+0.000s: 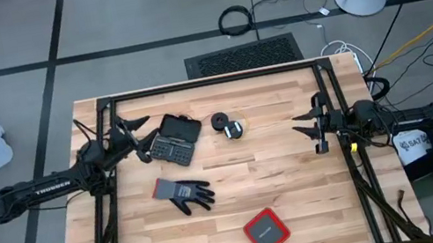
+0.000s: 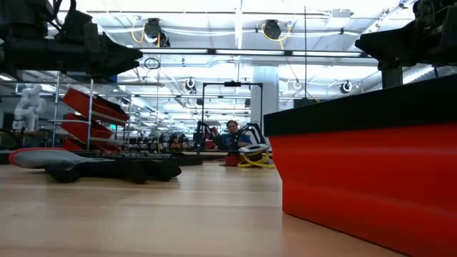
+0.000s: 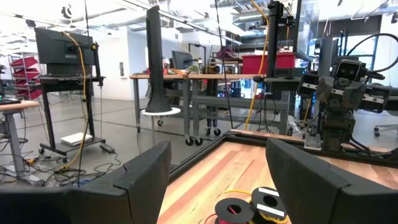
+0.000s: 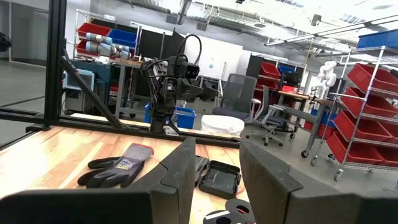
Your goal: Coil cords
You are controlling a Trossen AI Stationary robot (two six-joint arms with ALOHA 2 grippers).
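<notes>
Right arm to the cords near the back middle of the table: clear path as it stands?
Probably yes. The cords lie in the open, with bare wood between them and the right gripper, which hangs open above the table. The black case and left gripper sit on the far side.

left gripper [image 1: 141,137] raised, jaws apart | right gripper [image 1: 307,129] raised, jaws apart

Grey glove [image 1: 183,193] mid-table, open black case [image 1: 174,138] beyond it, red box [image 1: 266,231] near the front edge
</notes>
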